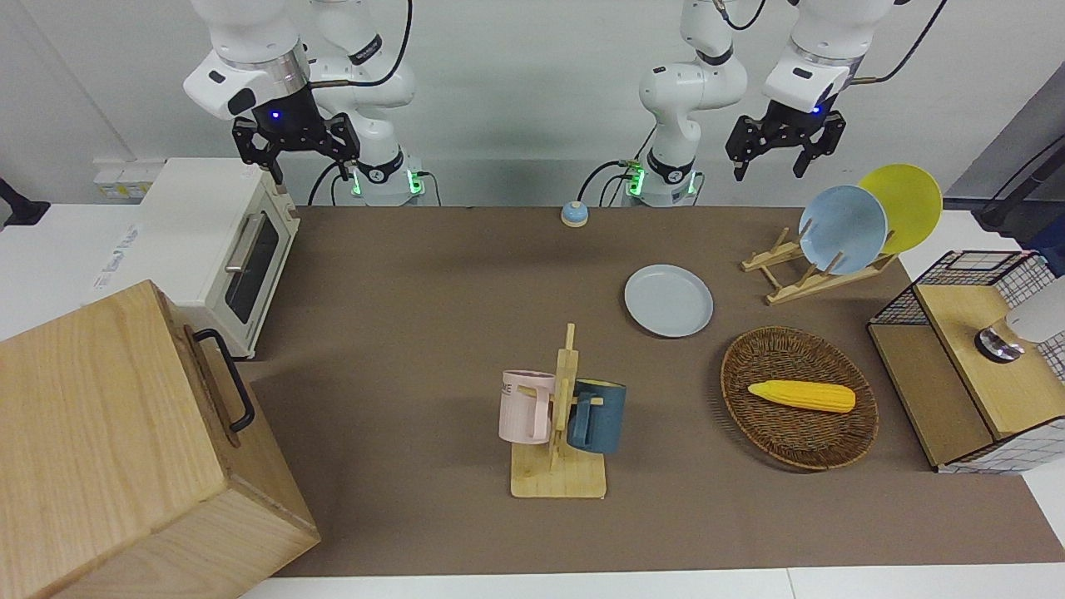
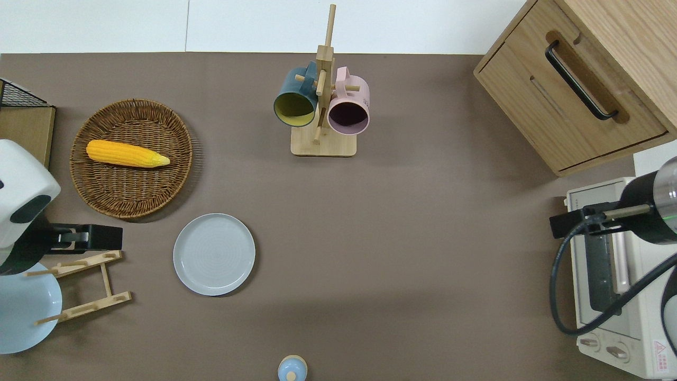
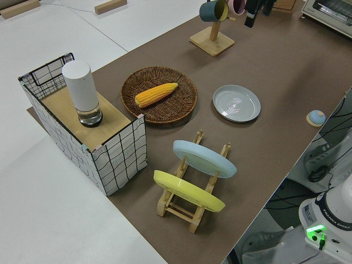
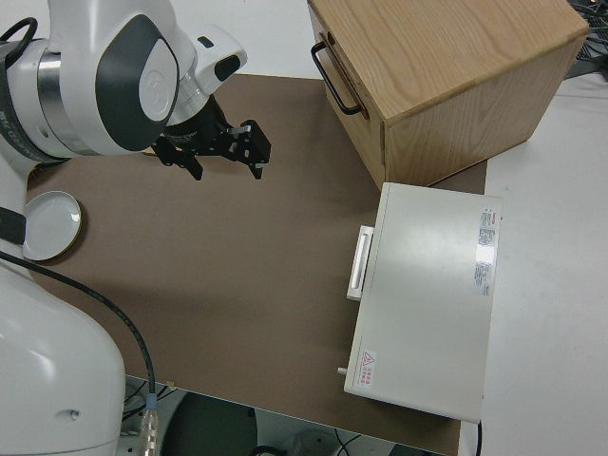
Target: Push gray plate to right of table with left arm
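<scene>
over the plate rack (image 2: 79,286), left end effector (image 1: 782,158) gapes wide; gray plate (image 2: 214,254) lies flat.

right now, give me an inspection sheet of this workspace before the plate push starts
surface: table, brown mat, white edges.
job's things: gray plate flat on the mat, nearer to the robots than the wicker basket, untouched.
clutter: corn in the basket; mug stand with two mugs; dish rack holding blue and yellow plates; small blue knob.
grippers: left gripper open, raised over the dish rack; right arm parked, right gripper open.
cables: black cable over the toaster oven.
surroundings: wooden cabinet; wire crate.
</scene>
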Controlling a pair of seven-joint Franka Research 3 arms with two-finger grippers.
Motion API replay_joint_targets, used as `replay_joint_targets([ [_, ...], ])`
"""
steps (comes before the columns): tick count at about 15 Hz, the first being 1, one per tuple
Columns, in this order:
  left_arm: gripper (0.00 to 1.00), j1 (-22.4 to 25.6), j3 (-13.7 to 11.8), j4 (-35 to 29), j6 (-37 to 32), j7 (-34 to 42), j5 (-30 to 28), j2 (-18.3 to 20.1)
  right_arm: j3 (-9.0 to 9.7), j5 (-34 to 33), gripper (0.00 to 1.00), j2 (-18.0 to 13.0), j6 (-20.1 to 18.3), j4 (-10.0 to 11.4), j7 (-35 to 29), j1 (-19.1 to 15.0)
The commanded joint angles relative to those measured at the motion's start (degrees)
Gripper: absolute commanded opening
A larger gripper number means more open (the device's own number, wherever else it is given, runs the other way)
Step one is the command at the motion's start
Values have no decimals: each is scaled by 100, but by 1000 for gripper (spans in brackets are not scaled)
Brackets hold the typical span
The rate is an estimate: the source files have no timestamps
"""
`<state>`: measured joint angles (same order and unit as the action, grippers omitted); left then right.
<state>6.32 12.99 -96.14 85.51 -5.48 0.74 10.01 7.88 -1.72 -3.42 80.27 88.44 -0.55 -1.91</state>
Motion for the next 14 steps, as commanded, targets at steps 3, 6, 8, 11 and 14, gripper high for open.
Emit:
replay_joint_targets([
  [3,995,-52,11,78,-140,38,84,28,109,-57,996,-53,-81,-2,46,-135],
  [6,995,-52,11,78,-140,38,84,28,109,-48,996,-53,-81,-2,46,-135],
  [8,995,-52,11,78,-140,47,84,28,109,-48,996,-53,-81,-2,46,-135],
  [11,995,-44,-15,43,-149,55,75,36,109,-48,996,-53,-81,-2,46,-135],
  [14,995,-9,-77,-27,-167,73,40,80,109,-48,996,-53,-81,-2,46,-135],
])
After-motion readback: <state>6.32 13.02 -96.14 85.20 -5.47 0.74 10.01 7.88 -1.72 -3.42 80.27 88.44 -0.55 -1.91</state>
